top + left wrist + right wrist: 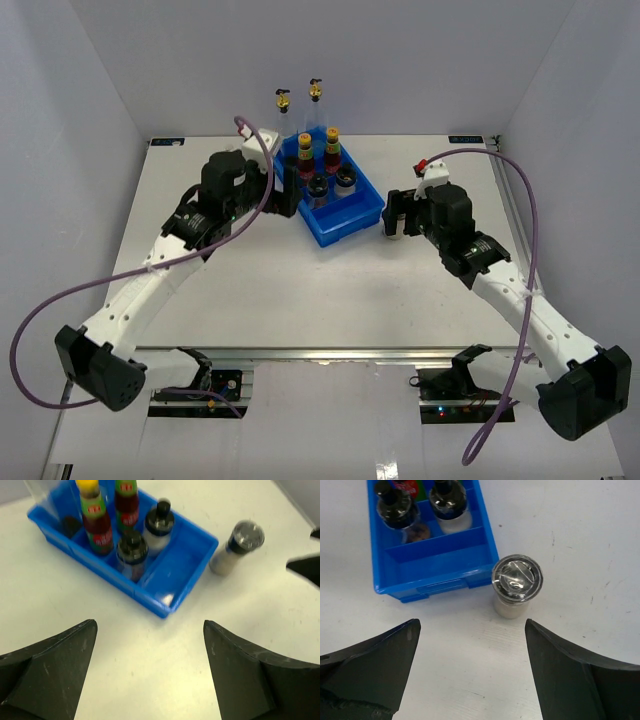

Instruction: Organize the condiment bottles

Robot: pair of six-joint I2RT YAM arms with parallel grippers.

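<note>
Jar (516,582) with clear lid stands upright on table (580,540) just outside blue tray (435,585); left pincer (150,630) and right pincer (472,625) both gape apart.

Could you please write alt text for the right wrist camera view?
A small jar with a shiny round lid stands upright on the white table just outside the blue tray, ahead of the open right gripper. Two black-capped jars sit inside the tray, behind an empty compartment.
</note>
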